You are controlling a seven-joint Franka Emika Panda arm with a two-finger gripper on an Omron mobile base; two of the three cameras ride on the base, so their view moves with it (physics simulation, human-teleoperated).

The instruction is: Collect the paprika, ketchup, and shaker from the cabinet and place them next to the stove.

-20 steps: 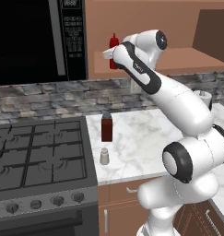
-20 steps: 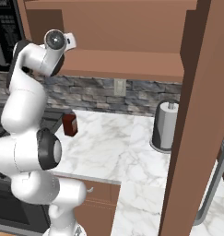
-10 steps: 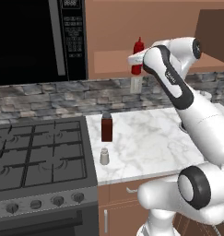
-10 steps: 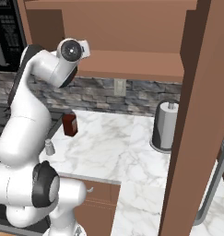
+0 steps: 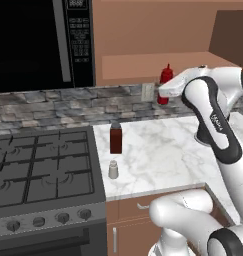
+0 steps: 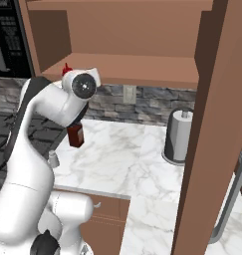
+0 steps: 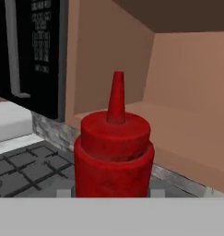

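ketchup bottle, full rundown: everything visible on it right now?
The ketchup bottle is slim, bright red, plastic-looking, with a stepped shoulder and a tapered pointed nozzle. It stands upright, held in the shut gripper, in the air in front of the cabinet shelf and above the marble counter. Its lower body is hidden by the hand.

The ketchup [image 7: 114, 152] is bright red, nozzle included. The paprika [image 5: 116, 139] is dark reddish-brown with a dark grey cap. The shaker [image 5: 113, 169] is pale grey-white. The tabletop [image 5: 163, 150] is white marble with grey veins. The cabinet [image 6: 127, 35] is plain brown; the stove [image 5: 40, 175] is dark grey with black grates.
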